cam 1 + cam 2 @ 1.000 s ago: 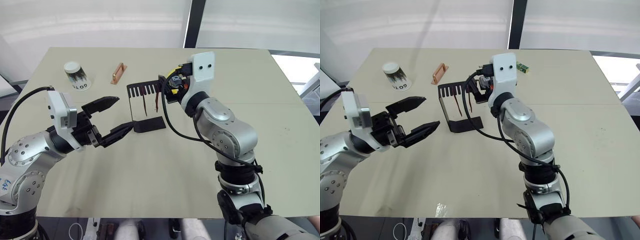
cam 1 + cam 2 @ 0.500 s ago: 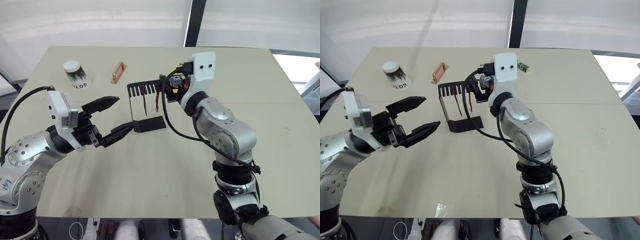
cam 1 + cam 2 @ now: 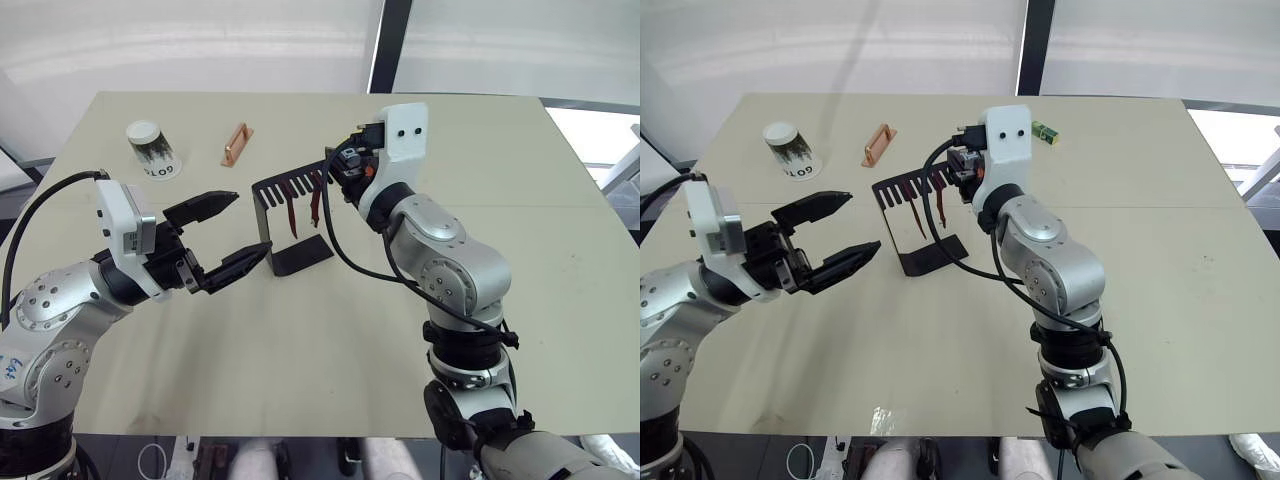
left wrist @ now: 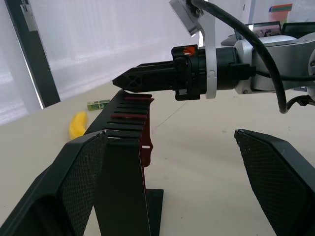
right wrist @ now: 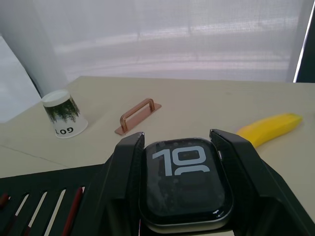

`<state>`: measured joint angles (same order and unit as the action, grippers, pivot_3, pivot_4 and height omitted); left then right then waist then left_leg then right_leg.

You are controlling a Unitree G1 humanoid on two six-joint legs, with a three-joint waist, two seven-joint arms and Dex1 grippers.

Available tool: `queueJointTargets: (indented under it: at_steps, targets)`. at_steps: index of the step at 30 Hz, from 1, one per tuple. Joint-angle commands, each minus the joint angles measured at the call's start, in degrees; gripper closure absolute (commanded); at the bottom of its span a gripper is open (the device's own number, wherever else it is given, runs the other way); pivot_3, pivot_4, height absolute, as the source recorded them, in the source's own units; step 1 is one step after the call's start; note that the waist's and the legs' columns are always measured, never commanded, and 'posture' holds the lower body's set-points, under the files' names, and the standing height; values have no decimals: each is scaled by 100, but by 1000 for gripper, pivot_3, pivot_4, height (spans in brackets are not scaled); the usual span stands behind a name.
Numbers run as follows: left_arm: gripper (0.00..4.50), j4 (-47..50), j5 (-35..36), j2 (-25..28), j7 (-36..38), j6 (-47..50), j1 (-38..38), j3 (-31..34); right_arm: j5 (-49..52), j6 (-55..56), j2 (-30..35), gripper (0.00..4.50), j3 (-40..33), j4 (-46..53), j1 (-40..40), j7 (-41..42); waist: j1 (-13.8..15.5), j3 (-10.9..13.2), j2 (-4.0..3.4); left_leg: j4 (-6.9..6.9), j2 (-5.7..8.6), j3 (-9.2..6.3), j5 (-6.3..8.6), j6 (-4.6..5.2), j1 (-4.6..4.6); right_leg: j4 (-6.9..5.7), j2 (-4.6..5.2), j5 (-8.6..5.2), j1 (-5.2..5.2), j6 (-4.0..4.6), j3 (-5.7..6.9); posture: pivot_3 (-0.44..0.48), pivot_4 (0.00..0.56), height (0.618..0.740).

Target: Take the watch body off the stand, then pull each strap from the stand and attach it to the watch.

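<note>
The watch body (image 5: pixel 184 182), its dark screen showing "10", sits at the end of the stand's comb top with my right gripper (image 3: pixel 336 167) shut on it, one finger (image 5: pixel 125 167) on each side. The black stand (image 3: pixel 302 256) is near the table's middle and stands at an angle, its comb top running back toward the right gripper. Two dark red straps (image 3: pixel 291 215) (image 3: pixel 314 203) hang from the comb slots. My left gripper (image 3: pixel 250 228) is open just left of the stand, level with its front, holding nothing.
An upturned white cup (image 3: pixel 150 150) and a copper handle (image 3: pixel 236 145) lie at the back left. A small green block (image 3: pixel 1044 131) and a yellow banana-shaped thing (image 5: pixel 268 125) lie behind the right gripper.
The stand's comb top has turned and its foot has swung slightly. The right gripper has moved a little. The left gripper has stayed put.
</note>
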<state>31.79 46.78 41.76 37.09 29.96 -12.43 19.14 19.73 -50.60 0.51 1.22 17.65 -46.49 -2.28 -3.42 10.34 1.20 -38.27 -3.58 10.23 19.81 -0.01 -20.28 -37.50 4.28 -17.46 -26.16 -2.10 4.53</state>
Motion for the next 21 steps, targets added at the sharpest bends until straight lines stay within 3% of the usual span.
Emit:
queueJointTargets:
  at_steps: [1, 12, 21]
  targets:
    - [0, 152, -1, 16, 5, -68, 52, 92, 139, 249, -56, 2880, -153, 276, -170, 188, 1, 0, 0, 0, 0, 0, 0, 0, -2, 0, 0, 0, -4, 0, 0, 0, 150, 729]
    - [0, 94, -27, 14, 64, -97, 18, 30, 431, 873, -48, 2880, -474, 349, -185, 498, -2, 0, 0, 0, 0, 1, 0, 1, -16, -4, 0, 0, -22, 0, -1, 0, 150, 729]
    - [0, -201, -81, 211, 879, -99, -213, -454, 721, 1100, 1545, 2880, -1265, 1416, 833, 1318, 50, -3, 5, 3, 4, -8, 0, 2, -22, 7, 0, 2, -18, -3, 0, 0, 150, 729]
